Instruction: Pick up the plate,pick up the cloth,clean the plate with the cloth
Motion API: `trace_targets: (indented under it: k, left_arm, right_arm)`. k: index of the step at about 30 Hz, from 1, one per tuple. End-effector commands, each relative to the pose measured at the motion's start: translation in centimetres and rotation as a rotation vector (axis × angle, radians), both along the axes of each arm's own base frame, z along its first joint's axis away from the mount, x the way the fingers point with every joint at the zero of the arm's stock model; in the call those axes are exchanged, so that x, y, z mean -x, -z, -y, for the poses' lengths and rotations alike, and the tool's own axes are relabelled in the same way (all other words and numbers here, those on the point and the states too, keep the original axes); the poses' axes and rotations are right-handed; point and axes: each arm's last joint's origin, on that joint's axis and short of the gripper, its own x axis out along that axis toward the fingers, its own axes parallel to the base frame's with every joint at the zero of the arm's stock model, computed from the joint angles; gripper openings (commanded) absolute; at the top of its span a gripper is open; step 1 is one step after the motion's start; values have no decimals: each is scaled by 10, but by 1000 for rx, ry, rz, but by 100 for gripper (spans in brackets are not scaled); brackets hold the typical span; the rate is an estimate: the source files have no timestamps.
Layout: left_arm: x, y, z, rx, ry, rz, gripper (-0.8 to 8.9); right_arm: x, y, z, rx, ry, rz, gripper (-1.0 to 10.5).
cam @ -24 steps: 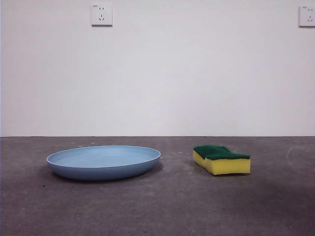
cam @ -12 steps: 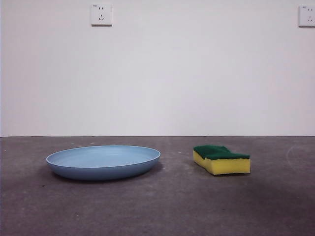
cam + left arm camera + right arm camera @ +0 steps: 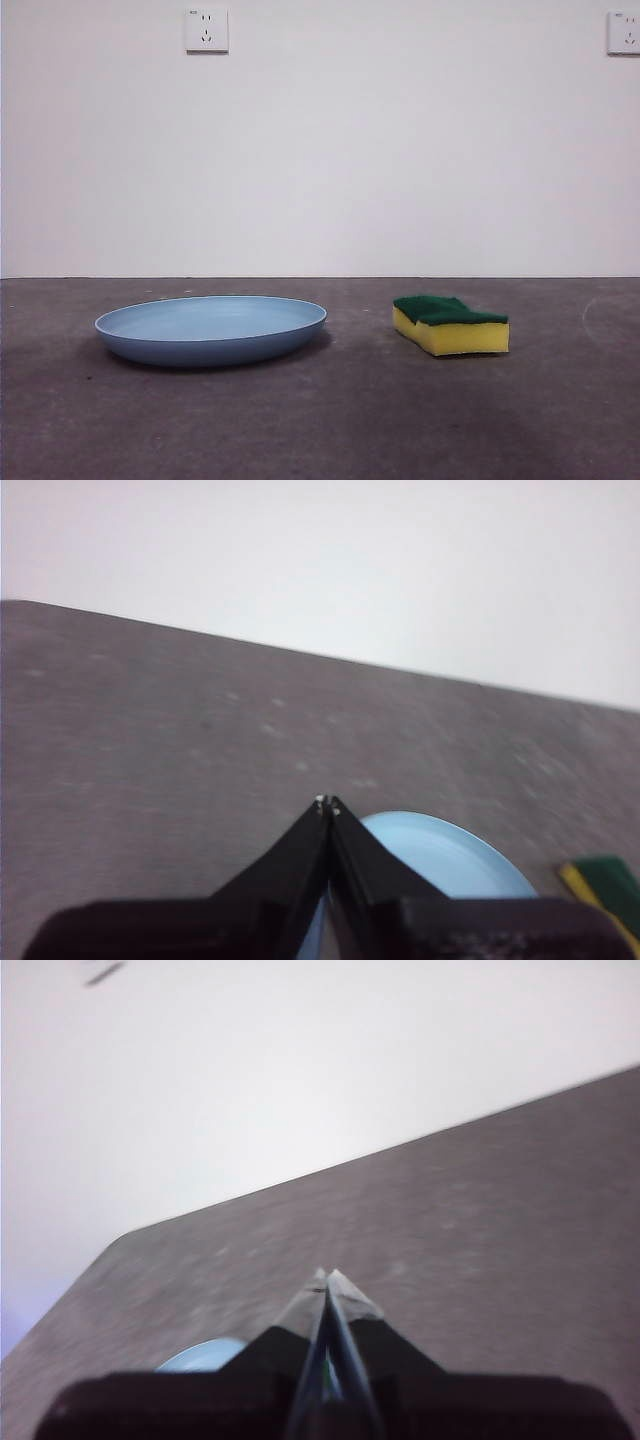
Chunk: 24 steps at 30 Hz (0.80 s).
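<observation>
The light-blue plate (image 3: pixel 211 329) lies flat on the dark grey table (image 3: pixel 330 420), left of centre in the front view. The cloth, a yellow sponge with a green top (image 3: pixel 450 324), rests to its right, apart from it. Neither arm shows in the front view. In the left wrist view my left gripper (image 3: pixel 327 802) is shut and empty, high above the table, with the plate (image 3: pixel 440 855) and a corner of the cloth (image 3: pixel 605 885) beyond its tips. My right gripper (image 3: pixel 327 1275) is also shut and empty, with a sliver of the plate (image 3: pixel 200 1355) beside its jaws.
A white wall stands behind the table with two sockets (image 3: pixel 206 29) high up. The grey tabletop stretches in front of and between the two objects.
</observation>
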Motion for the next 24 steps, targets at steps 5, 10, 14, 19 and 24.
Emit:
trace_targets:
  k: [5,10,14,19,24]
  left_arm:
    - [-27,-36,5,-69,221,-152,0]
    - [-48,-45,5,-79,239,-251,164]
    - [-59,-45,5,-77,232,-289,478]
    - [-72,-37,5,-69,237,-341,475]
    - [-91,-38,6,-98,278,-422,474]
  right_arm:
    - [-30,-34,-3,126,-81,-145,2]
    - [-49,-43,-4,178,-100,-225,214]
    - [-58,-41,-4,180,-98,-254,473]
    - [-63,-37,-4,171,-98,-289,570]
    - [-63,-37,-4,169,-97,-289,567]
